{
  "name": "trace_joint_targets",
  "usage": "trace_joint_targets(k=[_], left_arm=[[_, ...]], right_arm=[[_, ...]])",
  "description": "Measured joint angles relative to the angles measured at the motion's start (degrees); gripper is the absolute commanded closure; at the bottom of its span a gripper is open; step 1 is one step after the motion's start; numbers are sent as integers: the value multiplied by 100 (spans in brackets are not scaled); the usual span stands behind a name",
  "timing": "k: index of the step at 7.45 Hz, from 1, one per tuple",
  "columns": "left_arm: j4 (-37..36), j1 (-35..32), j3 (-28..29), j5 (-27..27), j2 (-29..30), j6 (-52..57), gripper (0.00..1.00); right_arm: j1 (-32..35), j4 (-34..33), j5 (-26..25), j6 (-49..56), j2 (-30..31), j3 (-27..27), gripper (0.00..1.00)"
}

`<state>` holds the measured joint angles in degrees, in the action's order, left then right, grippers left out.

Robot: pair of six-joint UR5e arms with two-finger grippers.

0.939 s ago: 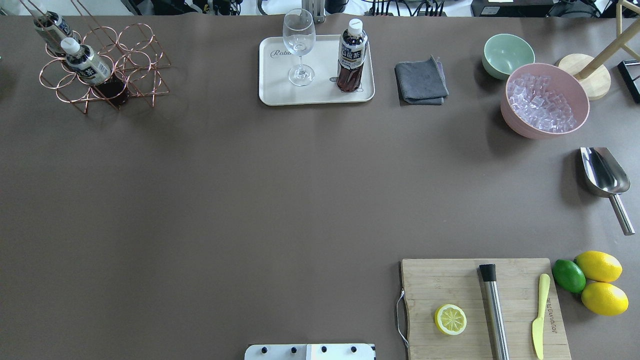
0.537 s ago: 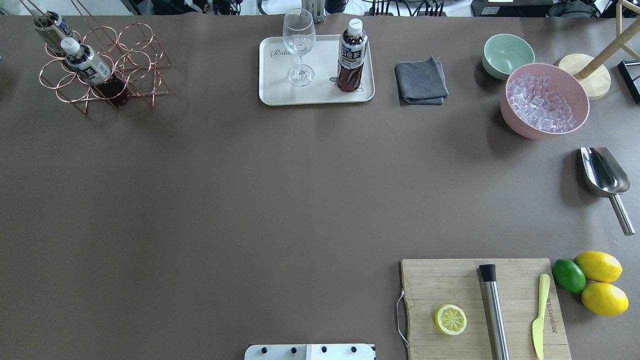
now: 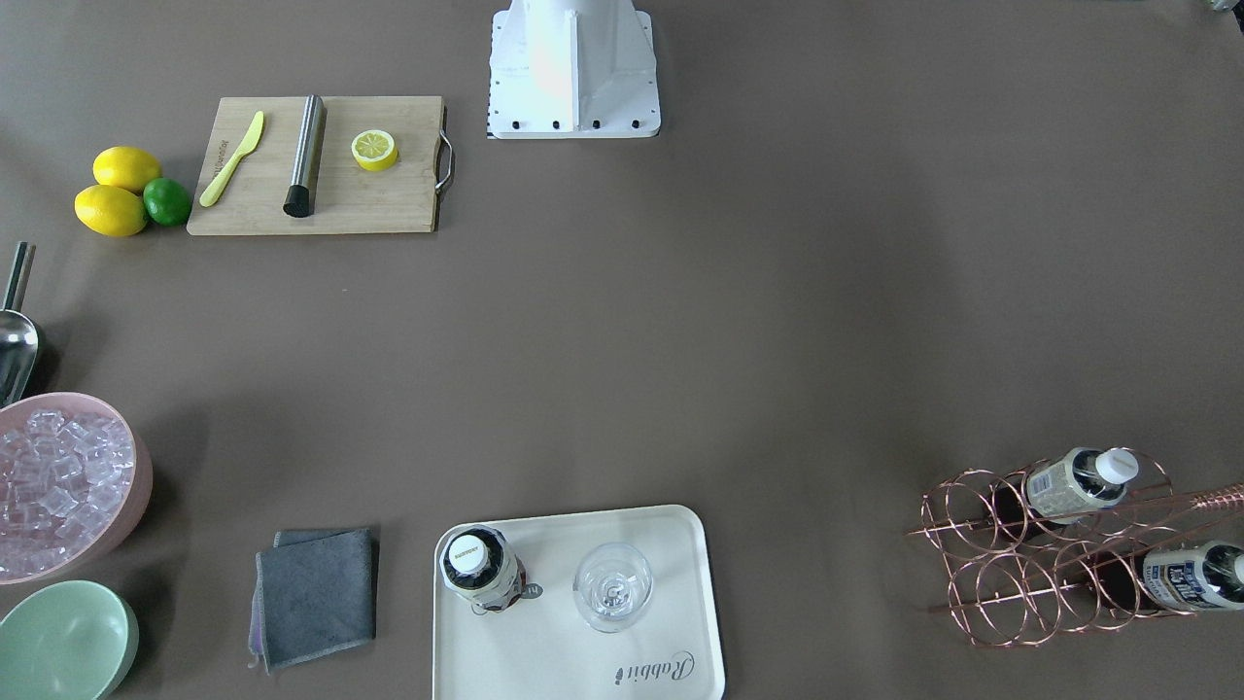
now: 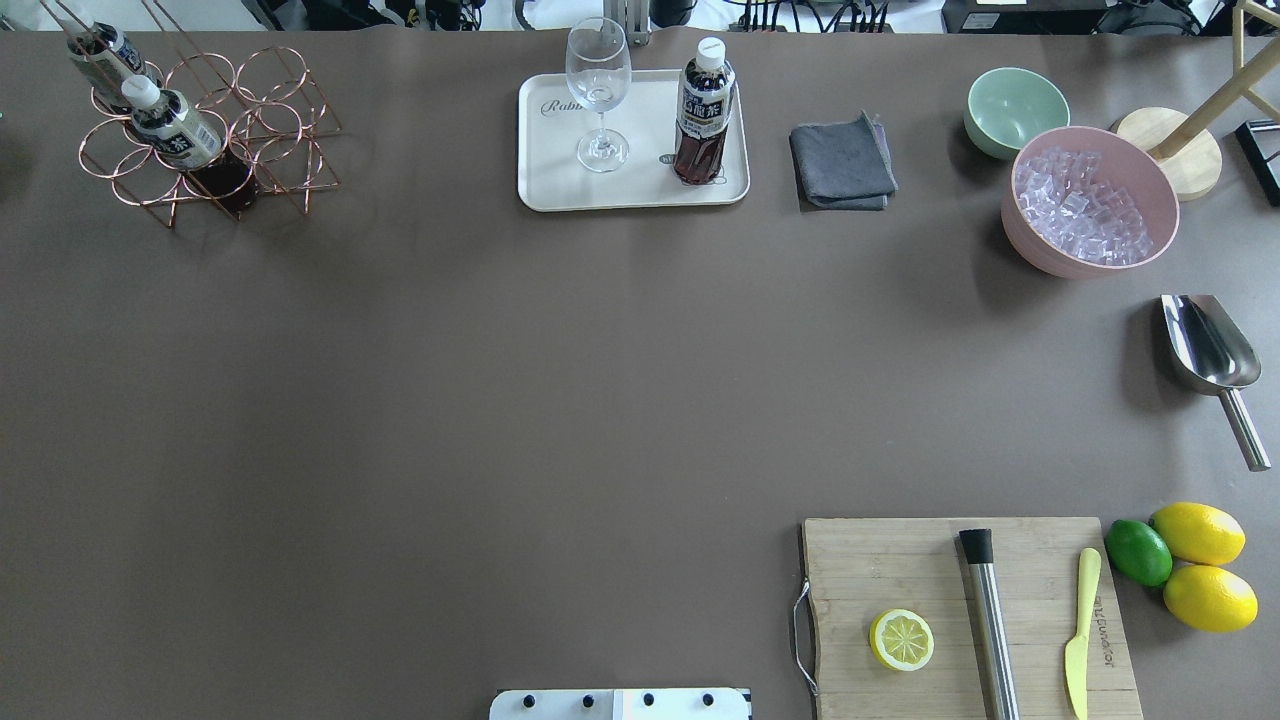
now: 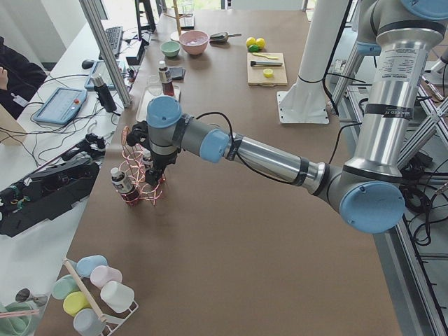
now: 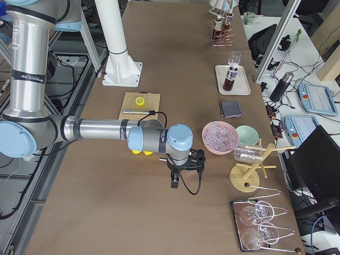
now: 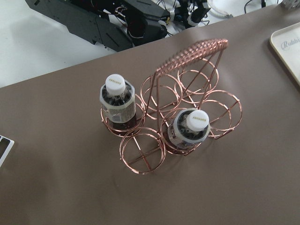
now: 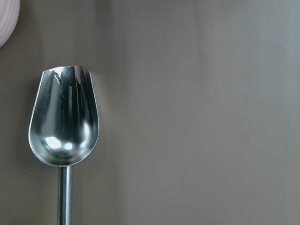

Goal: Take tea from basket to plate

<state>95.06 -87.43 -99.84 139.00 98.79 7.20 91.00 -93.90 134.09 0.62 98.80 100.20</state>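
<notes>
Left fingers (image 5: 152, 176), near basket (image 7: 190, 52), and right fingers (image 6: 173, 183) are open and empty.

The right arm's black pincer (image 6: 185, 162) hangs above the brown table (image 6: 90, 218); its jaws are parted. Just beside it, on the side away from the robot, sits a pink bowl of ice cubes (image 6: 219, 136), with a mint-green bowl (image 6: 247, 135) next to that. Well beyond the pincer a dark tea bottle with a white cap (image 6: 230, 79) stands upright on a cream rectangular tray (image 6: 240, 88). Farther still is the copper wire basket (image 6: 220, 29).
</notes>
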Motion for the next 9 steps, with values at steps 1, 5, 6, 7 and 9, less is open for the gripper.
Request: trace_joint_targets(k=[1,5,6,7,9], left_arm=[[13,-3,65,-6,-285,162,2],[20,-223,168,-371,-1287,-242,2],[21,-301,149,-409,-1472,-545,2],[21,-383,84,-421,-1590,-883,2],[-26,-420,-166,-441,-1656,-1253,2]], right_arm=[[-18,-114,-3,4,15,65,0],[-13,-181,19,81,44,112,0],[-8,-186,17,246,48,113,0],[-1,-188,14,355,53,111,0],[15,-190,12,422,56,106,0]])
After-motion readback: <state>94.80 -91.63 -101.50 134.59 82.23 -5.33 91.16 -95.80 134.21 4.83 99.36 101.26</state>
